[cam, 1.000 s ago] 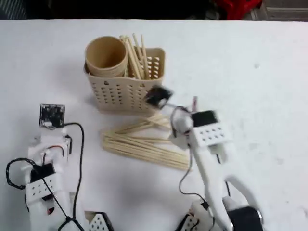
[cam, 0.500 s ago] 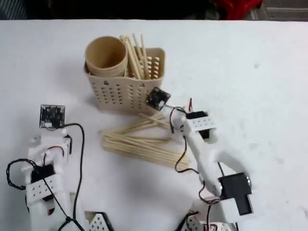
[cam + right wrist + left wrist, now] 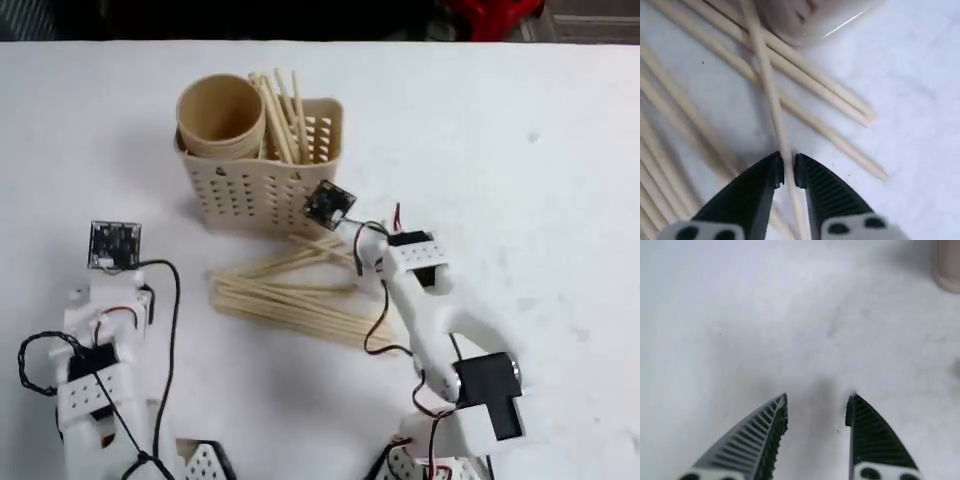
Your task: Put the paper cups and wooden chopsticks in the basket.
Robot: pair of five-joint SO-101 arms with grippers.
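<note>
Our right gripper (image 3: 785,170) is pinching a single chopstick (image 3: 767,85) near one end, its jaws drawn in almost together with the stick running between them, low over the table (image 3: 520,150) just in front of the basket (image 3: 265,190). We judge it took hold there because this stick lies crosswise on top of its neighbours, so it can come away without dragging the rest. The loose chopsticks (image 3: 300,295) lie in a flat fan on the table directly in front of the basket, their nearer ends almost at its front wall. That keeps the carry short, but a stick gripped near its end will droop or swing, so we would tip it upright before going over the rim. Inside the basket, the paper cups (image 3: 220,115) sit stacked at one end and several chopsticks (image 3: 285,115) lean beside them at the other end, which leaves the open space on that side for the next one. Our left gripper (image 3: 816,402) hangs with its jaws spread and nothing between them, over bare table well off to the cup end of the basket and in front of it. We take it to be parked there to keep clear of the working arm.
</note>
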